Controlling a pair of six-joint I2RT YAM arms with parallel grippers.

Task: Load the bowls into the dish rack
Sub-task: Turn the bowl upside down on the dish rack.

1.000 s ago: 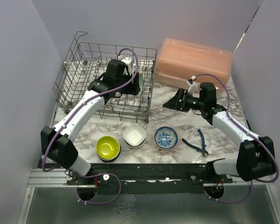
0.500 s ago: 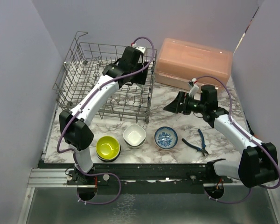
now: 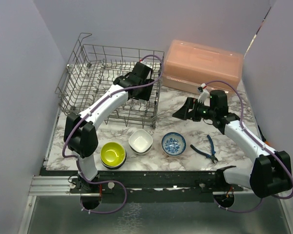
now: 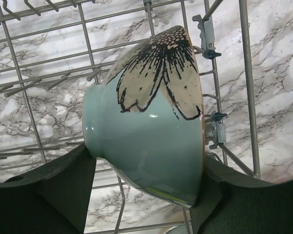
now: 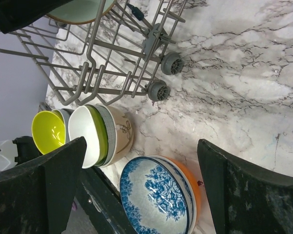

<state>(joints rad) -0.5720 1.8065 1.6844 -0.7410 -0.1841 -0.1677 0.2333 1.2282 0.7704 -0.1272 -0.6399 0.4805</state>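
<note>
A: What changed?
B: The left arm (image 3: 102, 102) has swung right and come down inside the dish rack (image 3: 117, 48), near its right wall. The left fingers (image 4: 58, 190) stay clamped on the pale teal bowl (image 4: 146, 141). It has a flower print and is tipped on edge, rim facing right.
A: Is it seated in the rack?
B: Can't tell, the contact is hidden. It's not let go yet.
A: Right side?
B: The right fingers (image 5: 44, 190) are wider than a second ago, fully apart and empty, over the worktop (image 3: 195, 141) by the rack's wheels (image 5: 167, 63).
A: Other bowls?
B: Unmoved in front of the rack: lime-yellow bowl (image 3: 113, 153), white bowl (image 3: 140, 141), blue-patterned bowl (image 3: 174, 144), each on top of a stack.
A: Meaning?
B: Probably the placing step, with one bowl going in and most of the job left. The right arm looks ready for the next pick.
</note>
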